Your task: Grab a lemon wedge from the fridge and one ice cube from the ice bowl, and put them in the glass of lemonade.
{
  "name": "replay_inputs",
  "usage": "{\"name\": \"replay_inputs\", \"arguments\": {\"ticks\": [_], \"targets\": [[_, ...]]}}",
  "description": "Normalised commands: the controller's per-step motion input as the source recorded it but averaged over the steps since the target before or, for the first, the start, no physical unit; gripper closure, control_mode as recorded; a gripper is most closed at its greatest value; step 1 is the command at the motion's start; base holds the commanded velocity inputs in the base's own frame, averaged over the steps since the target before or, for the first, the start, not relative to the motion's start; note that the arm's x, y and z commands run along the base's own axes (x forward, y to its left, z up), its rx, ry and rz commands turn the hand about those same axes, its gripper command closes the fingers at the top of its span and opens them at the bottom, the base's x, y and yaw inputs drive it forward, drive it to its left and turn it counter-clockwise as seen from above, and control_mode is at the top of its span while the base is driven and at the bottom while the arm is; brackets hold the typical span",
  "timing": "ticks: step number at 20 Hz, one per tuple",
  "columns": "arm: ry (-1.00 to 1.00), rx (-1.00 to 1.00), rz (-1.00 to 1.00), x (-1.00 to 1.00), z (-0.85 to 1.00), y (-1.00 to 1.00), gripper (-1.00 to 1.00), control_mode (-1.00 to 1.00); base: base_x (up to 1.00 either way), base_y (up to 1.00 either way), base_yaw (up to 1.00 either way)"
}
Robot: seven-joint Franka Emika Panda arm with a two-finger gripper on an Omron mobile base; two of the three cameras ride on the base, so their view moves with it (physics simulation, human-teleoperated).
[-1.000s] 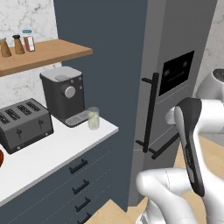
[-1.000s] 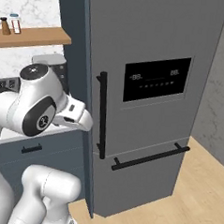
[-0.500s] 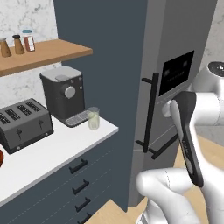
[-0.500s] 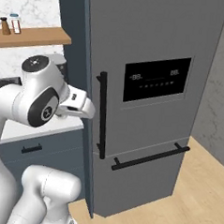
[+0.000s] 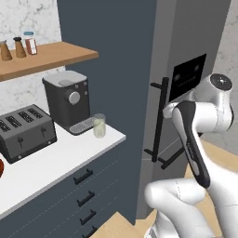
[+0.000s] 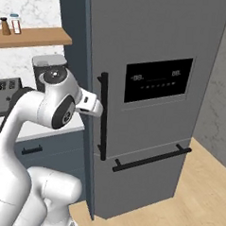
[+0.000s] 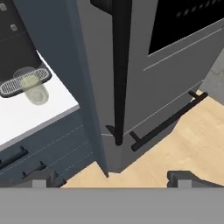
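Tool: the tool (image 7: pixel 112 178) hangs with its two dark fingertips (image 7: pixel 43 179) spread wide apart and nothing between them, aimed down along the fridge front; in the right base view its white hand (image 6: pixel 90 105) sits just beside the vertical handle.
Vertical handle: a long black bar (image 7: pixel 120 70) runs upright on the fridge door, straight ahead of the tool; from the right base view it stands at the door's left edge (image 6: pixel 103 116).
Fridge: the tall grey fridge (image 6: pixel 157 37) is closed, with a black display panel (image 6: pixel 158 80) on the upper door and a second black bar handle (image 6: pixel 152 159) lying across the lower drawer.
Cabinet panel: a dark blue-grey panel (image 5: pixel 111 56) stands between the fridge and the tabletop.
Glass of lemonade: the small clear glass (image 5: pixel 99 125) with pale yellow-green liquid stands on the white tabletop (image 5: pixel 56 158), near its right end, just beside the coffee machine's drip tray; the hand view looks down on it (image 7: pixel 36 91).
Coffee machine: the dark machine (image 5: pixel 66 97) stands behind the glass, against the wall.
Toaster: a black four-slot toaster (image 5: pixel 23 132) sits left of the coffee machine.
Ice bowl: a reddish-brown sliver (image 5: pixel 1 168) shows at the left edge of the tabletop; I cannot tell what it holds.
Shelf: a wooden shelf (image 5: pixel 51 56) above carries small jars (image 5: pixel 29 42).
Floor: pale wood planks (image 6: pixel 195 186) lie before the fridge.
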Motion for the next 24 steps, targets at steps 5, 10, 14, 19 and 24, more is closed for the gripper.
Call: {"name": "replay_inputs", "arguments": {"ticks": [5, 10, 14, 19, 24], "targets": [[0.00, 0.00, 0.06, 0.67, -0.02, -0.05, -1.00, -1.00, 0.00, 0.00, 0.00], [0.00, 0.00, 0.12, 0.78, -0.31, -0.08, -1.00, -1.00, 0.00, 0.00, 0.00], [0.00, 0.00, 0.09, 0.56, -0.35, -0.20, -1.00, -1.00, 0.00, 0.00, 0.00], [0.00, 0.00, 0.02, 0.25, -0.06, -0.16, -1.00, -1.00, 0.00, 0.00, 0.00], [0.00, 0.00, 0.00, 0.37, 0.00, 0.00, -1.00, -1.00, 0.00, 0.00, 0.00]]}}
